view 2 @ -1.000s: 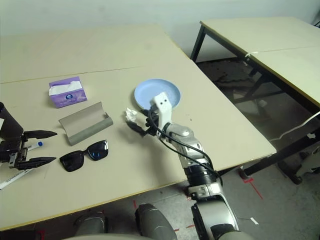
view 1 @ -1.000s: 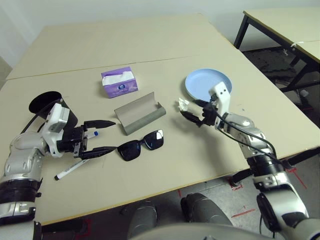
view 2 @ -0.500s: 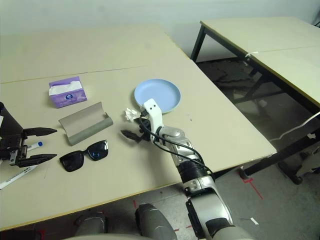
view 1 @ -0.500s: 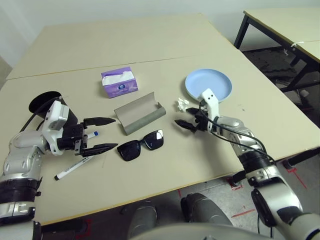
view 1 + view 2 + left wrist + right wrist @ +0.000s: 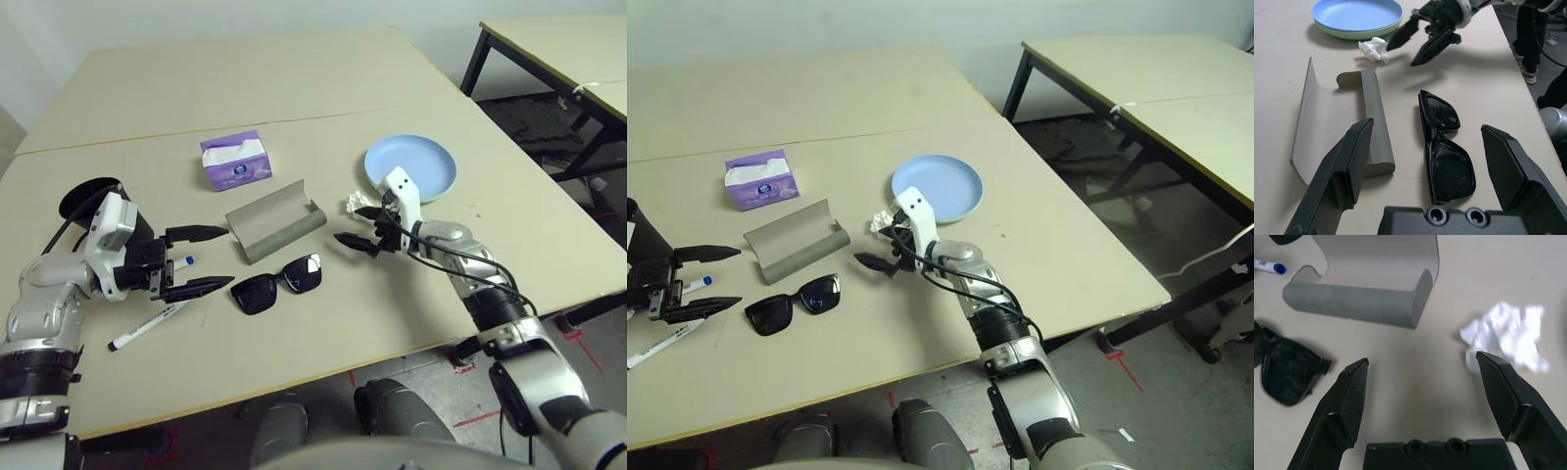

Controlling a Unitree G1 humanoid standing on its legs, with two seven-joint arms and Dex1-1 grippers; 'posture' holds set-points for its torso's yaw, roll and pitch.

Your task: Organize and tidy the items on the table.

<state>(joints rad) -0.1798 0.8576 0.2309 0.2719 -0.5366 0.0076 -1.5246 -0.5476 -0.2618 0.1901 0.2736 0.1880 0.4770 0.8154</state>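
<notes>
Both claws gape empty: crumpled tissue (image 5: pixel 359 203) just beside right claw (image 5: pixel 355 226).

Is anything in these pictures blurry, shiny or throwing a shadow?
In the left wrist view the right gripper throws a soft shadow on the table, and the sunglasses carry a faint sheen on their lenses. In the right wrist view the crumpled tissue looks bright and a little soft-edged. In the left eye view the shadows under the glasses case are faint, so the light seems even.
</notes>
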